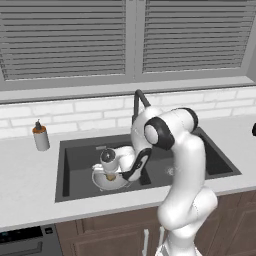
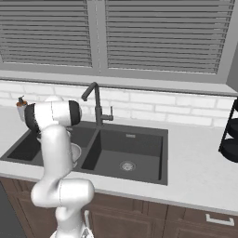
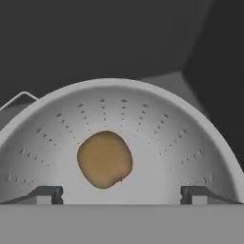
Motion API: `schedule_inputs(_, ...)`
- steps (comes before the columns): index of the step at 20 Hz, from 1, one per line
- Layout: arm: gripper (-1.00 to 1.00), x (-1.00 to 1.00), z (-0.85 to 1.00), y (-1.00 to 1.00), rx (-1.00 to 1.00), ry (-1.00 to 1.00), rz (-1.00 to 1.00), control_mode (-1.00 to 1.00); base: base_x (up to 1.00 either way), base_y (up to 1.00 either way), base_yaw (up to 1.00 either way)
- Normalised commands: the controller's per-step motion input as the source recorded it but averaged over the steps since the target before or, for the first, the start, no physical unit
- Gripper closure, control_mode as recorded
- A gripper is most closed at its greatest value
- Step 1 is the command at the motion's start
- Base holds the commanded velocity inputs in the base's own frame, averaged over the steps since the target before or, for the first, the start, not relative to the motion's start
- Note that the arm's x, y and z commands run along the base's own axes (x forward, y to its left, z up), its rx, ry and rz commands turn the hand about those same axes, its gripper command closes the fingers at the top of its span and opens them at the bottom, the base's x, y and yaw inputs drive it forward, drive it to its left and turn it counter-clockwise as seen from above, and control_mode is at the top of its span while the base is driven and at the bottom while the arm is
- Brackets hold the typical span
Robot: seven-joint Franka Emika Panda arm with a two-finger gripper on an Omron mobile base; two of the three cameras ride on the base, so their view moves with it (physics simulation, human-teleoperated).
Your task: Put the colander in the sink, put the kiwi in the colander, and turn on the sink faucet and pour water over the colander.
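While the kiwi [image 3: 105, 159] lies loose on the bottom of the colander [image 3: 157, 119], which sits in the left basin of the sink [image 1: 75, 155], the gripper [image 3: 122, 194] hovers just above with fingers spread wide, clear of the fruit.

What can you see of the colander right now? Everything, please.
The colander is a round, shallow, white-grey bowl, metal-looking, with rows of small holes fanning up its wall and a thin wire handle at the rim. It sits upright on the floor of the sink's left basin. The kiwi lies at its centre. The open gripper hangs just above, not touching.
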Motion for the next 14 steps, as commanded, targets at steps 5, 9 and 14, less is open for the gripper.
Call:
schedule_inputs(5, -1.00, -0.22, 1.00, 0.00, 0.04, 0.07, -0.12, -1.00, 0.00, 0.00, 0.00)
schedule_inputs(9, -1.00, -0.06, 1.00, 0.00, 0.06, 0.12, -0.10, -1.00, 0.00, 0.00, 0.00)
schedule_inputs(14, -1.00, 0.00, 1.00, -0.03, 0.08, 0.17, -0.05, -1.00, 0.00, 0.00, 0.00)
